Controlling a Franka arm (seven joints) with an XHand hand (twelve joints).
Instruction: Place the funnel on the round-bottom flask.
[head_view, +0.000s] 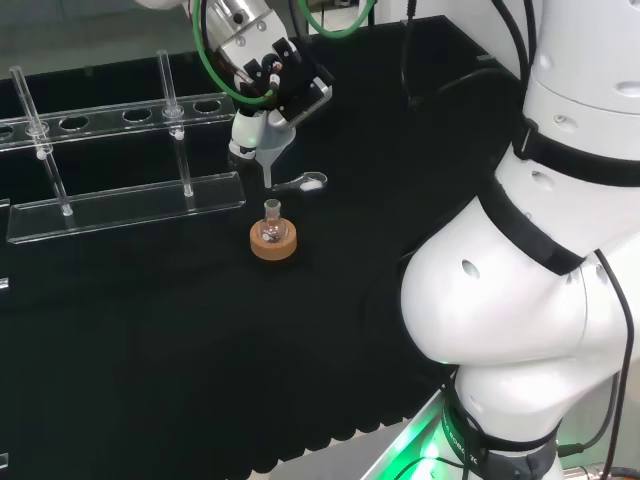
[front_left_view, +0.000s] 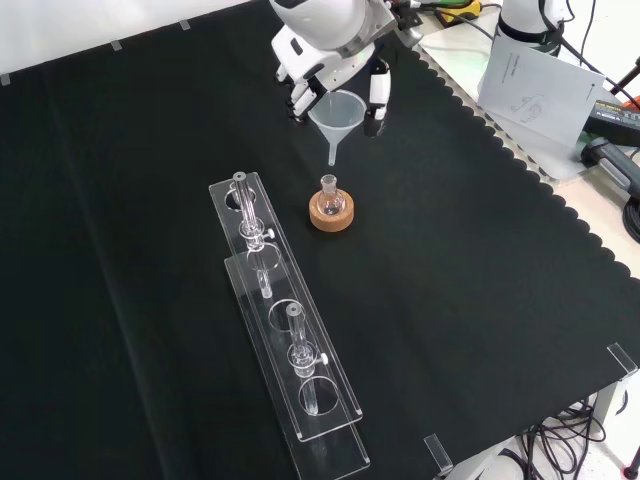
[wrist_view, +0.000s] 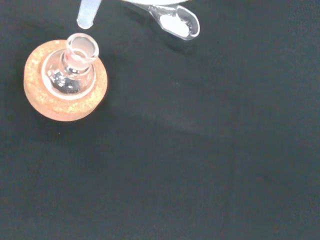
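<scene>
While funnel (front_left_view: 337, 113) hangs in air, placement not yet done: stem tip sits above and just off mouth of round-bottom flask (front_left_view: 329, 194), not inside neck. Flask stands upright on cork ring (front_left_view: 331, 213) mid-cloth, right of clear rack (front_left_view: 280, 320) in front view. Hand (front_left_view: 325, 55) holds funnel by cone rim, fingers (front_left_view: 378, 95) curled down either side, stem pointing down below them. Left to do, by judgement: align stem, lower into neck, release. Small spoon with white powder (wrist_view: 177, 22) lies on cloth near flask.

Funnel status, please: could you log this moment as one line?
hand: shut on funnel | stem above flask, not inserted | flask on cork ring
</scene>
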